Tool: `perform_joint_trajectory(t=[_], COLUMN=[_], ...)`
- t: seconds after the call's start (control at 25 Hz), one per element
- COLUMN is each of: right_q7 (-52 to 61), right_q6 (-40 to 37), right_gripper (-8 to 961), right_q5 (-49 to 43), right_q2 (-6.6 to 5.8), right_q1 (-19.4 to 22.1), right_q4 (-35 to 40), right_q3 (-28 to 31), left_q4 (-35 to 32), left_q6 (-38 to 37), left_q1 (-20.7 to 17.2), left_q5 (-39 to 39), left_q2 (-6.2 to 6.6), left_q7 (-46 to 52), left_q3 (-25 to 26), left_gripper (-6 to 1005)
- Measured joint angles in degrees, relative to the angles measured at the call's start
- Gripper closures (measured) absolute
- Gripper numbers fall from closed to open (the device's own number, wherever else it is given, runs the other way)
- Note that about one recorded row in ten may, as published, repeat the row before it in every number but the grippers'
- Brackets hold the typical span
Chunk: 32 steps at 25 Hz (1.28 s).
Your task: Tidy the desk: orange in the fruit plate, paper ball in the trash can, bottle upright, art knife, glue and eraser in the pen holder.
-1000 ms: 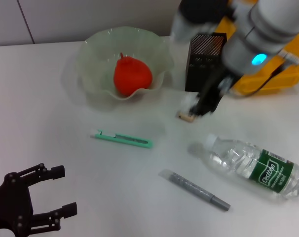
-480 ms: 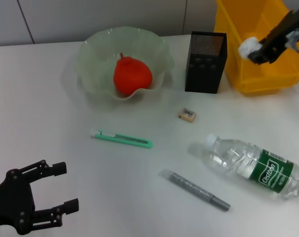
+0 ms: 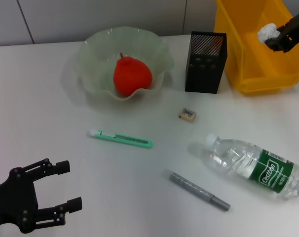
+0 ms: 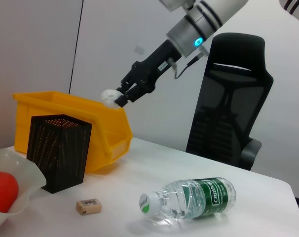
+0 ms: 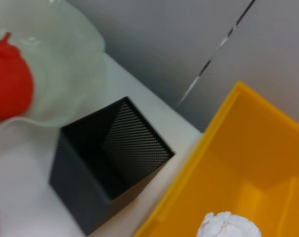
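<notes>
My right gripper point(image 3: 275, 38) hangs over the yellow trash can point(image 3: 253, 74), shut on the white paper ball point(image 3: 267, 31); the left wrist view shows the same right gripper point(image 4: 121, 98) pinching the ball point(image 4: 109, 96). The orange point(image 3: 132, 76) lies in the pale green fruit plate point(image 3: 93, 54). The black mesh pen holder point(image 3: 205, 61) stands beside the can. On the table lie the eraser point(image 3: 187, 114), the green art knife point(image 3: 122, 139), the grey glue stick point(image 3: 199, 190) and the bottle point(image 3: 253, 165), on its side. My left gripper point(image 3: 64, 187) rests open at the near left.
A black office chair point(image 4: 228, 108) stands beyond the table's right side. The table's corner point(image 4: 287, 185) lies just past the bottle point(image 4: 189, 197). From the right wrist, the paper ball point(image 5: 228, 226) shows above the can's yellow inside point(image 5: 258, 168).
My right gripper has carried the paper ball from near the eraser up and to the right, over the trash can. The left gripper has barely shifted.
</notes>
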<state>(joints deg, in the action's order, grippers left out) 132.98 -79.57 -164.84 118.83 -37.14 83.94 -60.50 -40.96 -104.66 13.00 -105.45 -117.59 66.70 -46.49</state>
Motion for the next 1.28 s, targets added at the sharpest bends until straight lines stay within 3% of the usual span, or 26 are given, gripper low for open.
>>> perform_joint_trajectory(t=[0.44, 0.6, 0.84, 1.04, 1.28], right_q7=[-6.9, -6.9, -6.8, -5.7, -1.3], right_q6=[19.6, 19.8, 19.0, 13.3, -6.7], right_gripper=[545, 521, 297, 125, 118], right_q5=[4.9, 5.1, 5.0, 4.9, 4.2], right_q2=[-0.34, -0.38, -0.41, -0.48, -0.48], right_q1=[-0.4, -0.6, -0.7, -0.4, -0.7], right_q4=[-13.8, -14.2, -14.2, -11.5, -0.1], right_q3=[1.6, 1.7, 1.7, 1.7, 1.7], left_q4=[0.0, 0.0, 0.1, 0.1, 0.1], left_q6=[0.0, 0.0, 0.0, 0.0, -0.4], left_q1=[0.0, 0.0, 0.0, -0.1, -0.1], left_q5=[0.1, 0.1, -0.1, -0.2, -0.2], left_q2=[-0.19, -0.19, -0.19, -0.18, -0.18], left_q7=[0.2, 0.3, 0.3, 0.3, 0.3], left_q3=[0.1, 0.2, 0.7, 0.8, 0.8], left_gripper=[145, 145, 145, 145, 145])
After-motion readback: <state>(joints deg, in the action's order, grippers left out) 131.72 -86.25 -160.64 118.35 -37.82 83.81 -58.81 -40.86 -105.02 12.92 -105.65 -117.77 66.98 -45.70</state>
